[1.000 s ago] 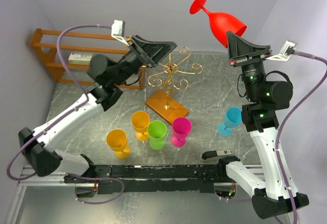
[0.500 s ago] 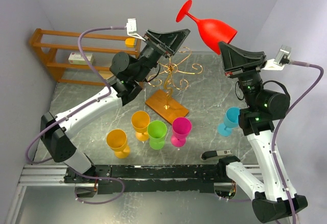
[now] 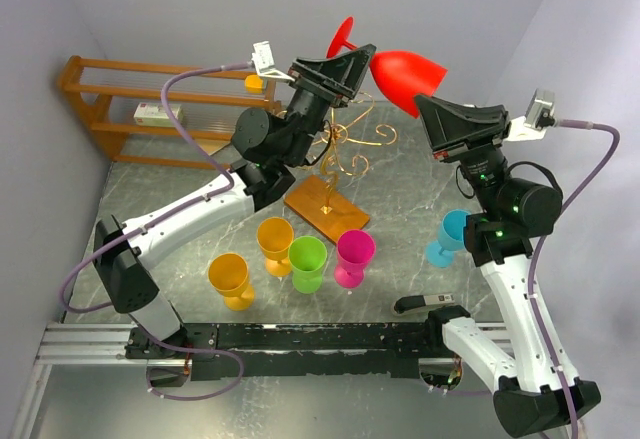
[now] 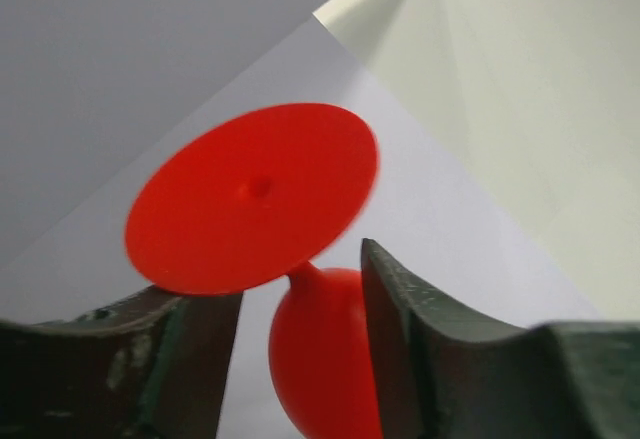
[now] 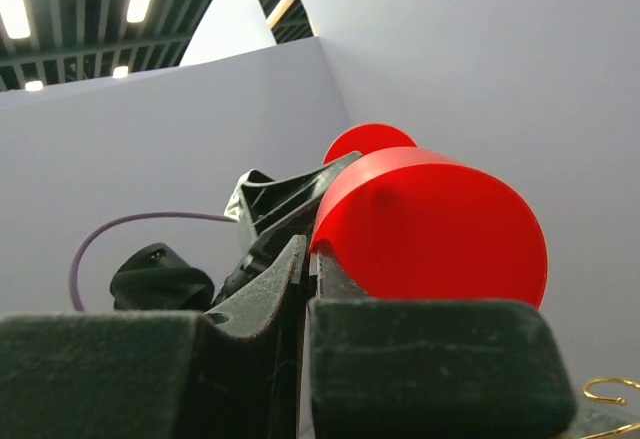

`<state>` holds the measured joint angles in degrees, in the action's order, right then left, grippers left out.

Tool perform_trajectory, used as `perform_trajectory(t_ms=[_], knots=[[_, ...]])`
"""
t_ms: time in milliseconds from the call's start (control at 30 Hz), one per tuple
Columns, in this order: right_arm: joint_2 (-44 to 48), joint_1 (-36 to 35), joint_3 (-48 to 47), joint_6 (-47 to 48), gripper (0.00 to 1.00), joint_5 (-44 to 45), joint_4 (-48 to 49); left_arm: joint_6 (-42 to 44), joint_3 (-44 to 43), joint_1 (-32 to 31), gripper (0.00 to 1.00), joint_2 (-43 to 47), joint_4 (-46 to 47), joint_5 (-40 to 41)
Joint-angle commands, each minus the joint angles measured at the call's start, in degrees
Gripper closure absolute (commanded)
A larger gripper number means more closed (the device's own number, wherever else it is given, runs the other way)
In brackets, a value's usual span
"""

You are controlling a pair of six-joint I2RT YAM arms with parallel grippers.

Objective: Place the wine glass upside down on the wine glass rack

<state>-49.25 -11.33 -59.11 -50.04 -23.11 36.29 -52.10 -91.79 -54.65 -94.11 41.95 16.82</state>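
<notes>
The red wine glass [image 3: 405, 71] is tilted, high above the table, its foot pointing left. My right gripper [image 3: 430, 109] is shut on the rim of its bowl, which also shows in the right wrist view [image 5: 430, 224] with the jaws [image 5: 308, 254] pinched on the wall. My left gripper [image 3: 355, 64] is open, one finger on each side of the stem just behind the foot [image 4: 255, 199]; in the left wrist view [image 4: 295, 289] I see no contact. The gold wire wine glass rack [image 3: 345, 149] stands below on its orange-brown base [image 3: 325, 209].
Yellow [image 3: 228, 277], orange [image 3: 274, 242], green [image 3: 307, 262], magenta [image 3: 354, 256] and blue [image 3: 455, 234] glasses stand upright on the near half of the table. A brown wooden shelf unit [image 3: 100, 99] is at the back left. A black tool [image 3: 425, 304] lies near the front edge.
My right gripper has moved the red glass down and left. My left arm has risen and reached right, bringing its open jaws around the stem.
</notes>
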Motion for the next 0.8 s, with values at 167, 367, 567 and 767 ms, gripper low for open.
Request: perform_trajectory(t_ms=[167, 367, 567, 767], knots=[[4.27, -0.13, 1.24, -1.47, 1.00, -4.47, -3.16, -2.20, -2.68, -0.29, 0.54, -0.31, 2.74, 5.96], [4.96, -0.14, 1.45, -1.75, 1.00, -5.71, -4.60, -3.06, -2.42, -0.28, 0.56, -0.91, 3.17, 5.64], [4.50, -0.13, 1.44, -2.76, 1.00, -6.50, -4.01, -3.66, -2.60, -0.28, 0.56, -1.24, 3.72, 3.50], [3.66, -0.13, 1.41, -3.31, 1.00, -6.99, -4.19, -2.16, -2.95, -0.28, 0.76, -1.24, 2.20, 2.55]])
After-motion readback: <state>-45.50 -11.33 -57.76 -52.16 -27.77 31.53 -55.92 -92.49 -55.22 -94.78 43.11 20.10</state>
